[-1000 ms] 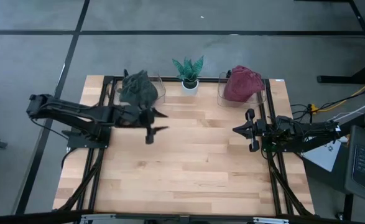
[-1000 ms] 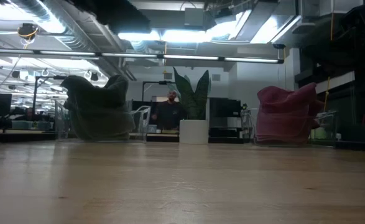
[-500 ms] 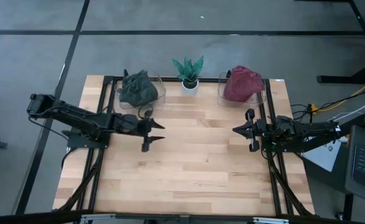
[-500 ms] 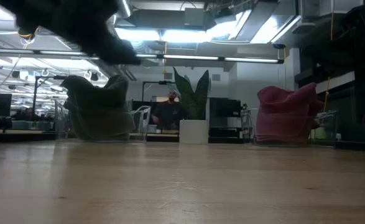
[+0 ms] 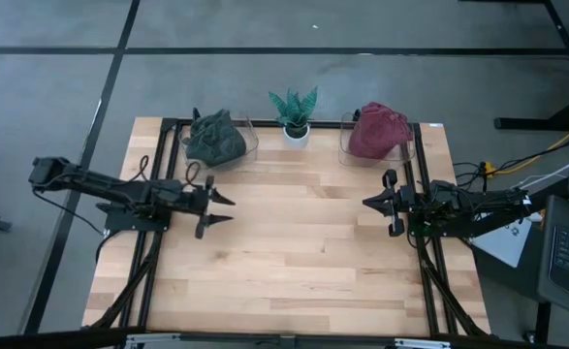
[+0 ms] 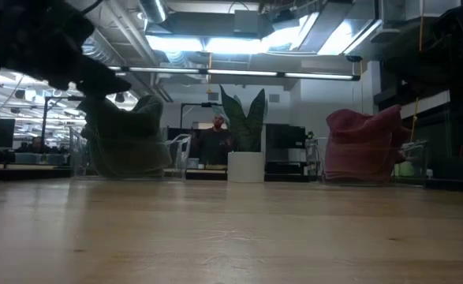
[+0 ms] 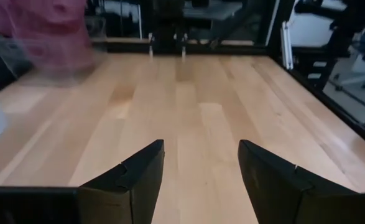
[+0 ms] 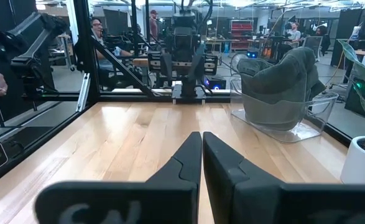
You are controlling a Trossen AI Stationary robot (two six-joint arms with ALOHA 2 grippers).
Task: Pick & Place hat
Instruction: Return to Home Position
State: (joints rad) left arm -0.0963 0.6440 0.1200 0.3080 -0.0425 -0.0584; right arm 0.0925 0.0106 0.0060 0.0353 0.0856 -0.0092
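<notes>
A green hat (image 5: 214, 141) sits crumpled in a clear bin (image 5: 248, 139) at the table's far left. A red hat (image 5: 378, 131) sits in a second clear bin (image 5: 346, 145) at the far right. Both also show in the low view, the green hat (image 6: 125, 138) and the red hat (image 6: 365, 142). My left gripper (image 5: 229, 209) hovers open over the bare wood nearer than the green hat, with nothing between its fingers (image 7: 138, 177). My right gripper (image 5: 365, 203) is shut and empty at the right side, pointing level toward the left.
A small potted plant (image 5: 294, 111) in a white pot stands between the two bins at the far edge. Black frame rails (image 5: 158, 242) run along both sides of the table. The wooden top (image 5: 303, 252) lies bare between the arms. People show in the room behind.
My left gripper has drawn back from beside the green hat toward the table's left edge and has sunk lower, staying open. The green hat stays in its bin.
</notes>
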